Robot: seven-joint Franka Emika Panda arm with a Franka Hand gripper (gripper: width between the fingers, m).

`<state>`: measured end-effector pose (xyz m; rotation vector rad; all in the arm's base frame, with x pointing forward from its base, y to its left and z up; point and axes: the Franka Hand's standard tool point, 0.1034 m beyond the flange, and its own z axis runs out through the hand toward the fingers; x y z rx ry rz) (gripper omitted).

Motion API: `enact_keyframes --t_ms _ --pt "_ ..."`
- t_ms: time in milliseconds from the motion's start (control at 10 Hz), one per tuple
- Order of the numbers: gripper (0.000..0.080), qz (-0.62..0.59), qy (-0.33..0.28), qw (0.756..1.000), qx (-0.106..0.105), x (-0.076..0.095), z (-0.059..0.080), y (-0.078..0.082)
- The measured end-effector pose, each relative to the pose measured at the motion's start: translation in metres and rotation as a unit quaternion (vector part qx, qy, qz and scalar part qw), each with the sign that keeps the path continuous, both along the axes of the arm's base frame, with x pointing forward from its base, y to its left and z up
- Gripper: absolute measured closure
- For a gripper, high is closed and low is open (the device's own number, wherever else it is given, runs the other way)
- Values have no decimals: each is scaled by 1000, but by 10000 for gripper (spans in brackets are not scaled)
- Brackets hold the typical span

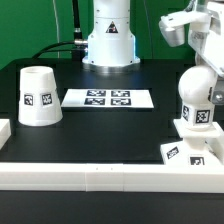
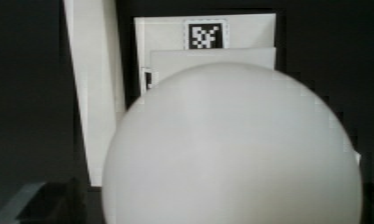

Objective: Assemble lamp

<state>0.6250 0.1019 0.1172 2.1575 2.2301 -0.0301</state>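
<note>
The ball-shaped bulb (image 1: 195, 95) stands upright on the squat base (image 1: 186, 146) at the exterior view's right, with a tag on its neck. Around the bulb hangs my gripper (image 1: 205, 58), apart from it. In the wrist view the bulb (image 2: 228, 145) fills most of the picture from close up, with the tagged base (image 2: 207, 38) behind it. My jaws show there in the lower corners, one on each side of the bulb; they stand wide with nothing gripped. The cup-like shade (image 1: 40, 97) rests mouth down on the table at the exterior view's left.
The marker board (image 1: 108, 98) lies flat in the middle of the black table. A long white rail (image 1: 100, 176) runs along the front edge, and it also shows beside the base as the rail (image 2: 95, 90). The arm's pedestal (image 1: 108, 38) stands at the back.
</note>
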Motion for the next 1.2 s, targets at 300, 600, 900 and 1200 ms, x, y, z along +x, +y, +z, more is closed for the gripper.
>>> enact_keyframes --t_ms 300,600,900,1200 --pt "101 80 3 997 -11 1 -1 -10" --pt "216 113 4 993 -16 2 -1 -14" --pt "222 111 4 994 -16 2 -1 -15" --pt "222 71 3 997 -15 2 -1 -16"
